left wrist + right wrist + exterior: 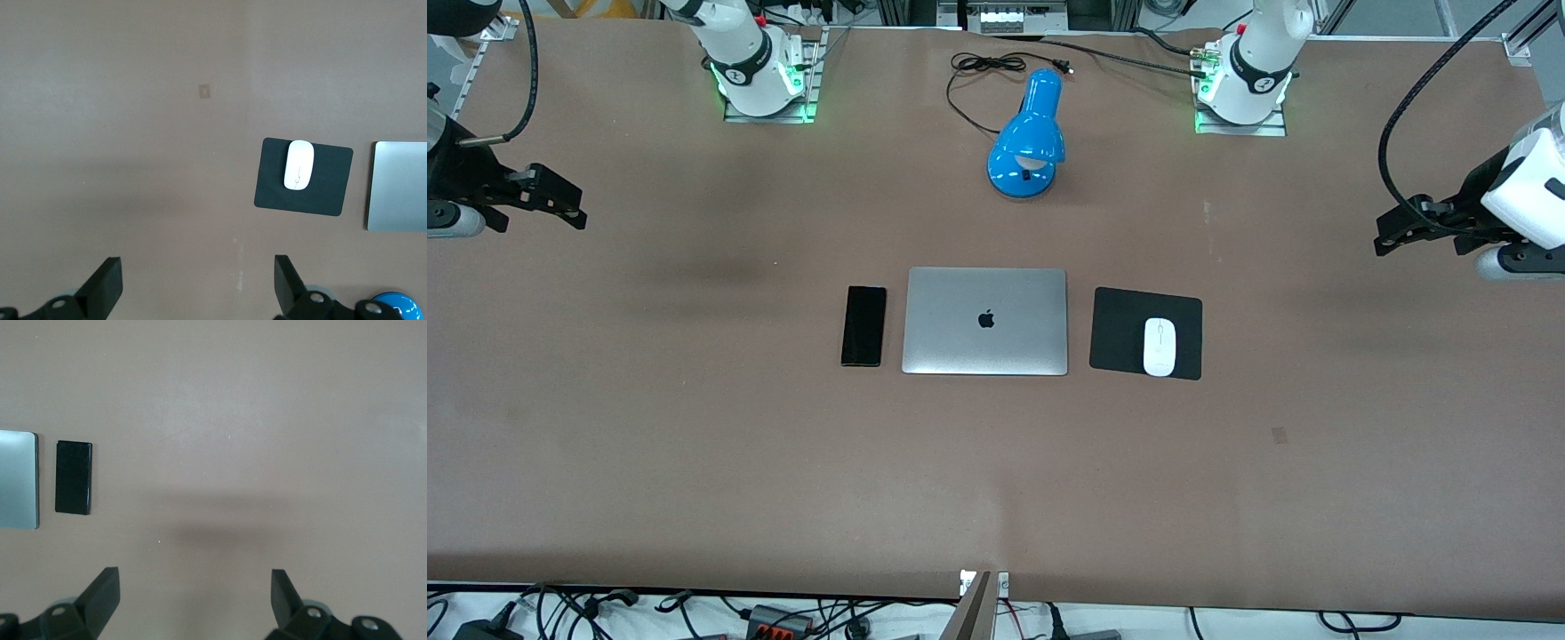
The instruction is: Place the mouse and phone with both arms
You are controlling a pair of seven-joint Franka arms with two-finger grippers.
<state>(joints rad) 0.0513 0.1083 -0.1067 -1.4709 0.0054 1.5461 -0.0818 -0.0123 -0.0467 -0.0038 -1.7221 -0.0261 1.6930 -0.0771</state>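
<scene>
The white mouse (1158, 346) lies on a black mouse pad (1120, 333), beside the laptop toward the left arm's end; it also shows in the left wrist view (298, 165). The black phone (863, 325) lies flat beside the laptop toward the right arm's end; it also shows in the right wrist view (73, 486). My left gripper (1389, 233) is open and empty, up over bare table at the left arm's end, its jaws wide in its wrist view (198, 283). My right gripper (569, 206) is open and empty over bare table at the right arm's end (195, 600).
A closed silver laptop (985, 321) lies at the table's middle between phone and mouse pad. A blue desk lamp (1028, 142) with a black cord stands farther from the front camera than the laptop. The arm bases (760, 76) (1245, 84) stand along the table's back edge.
</scene>
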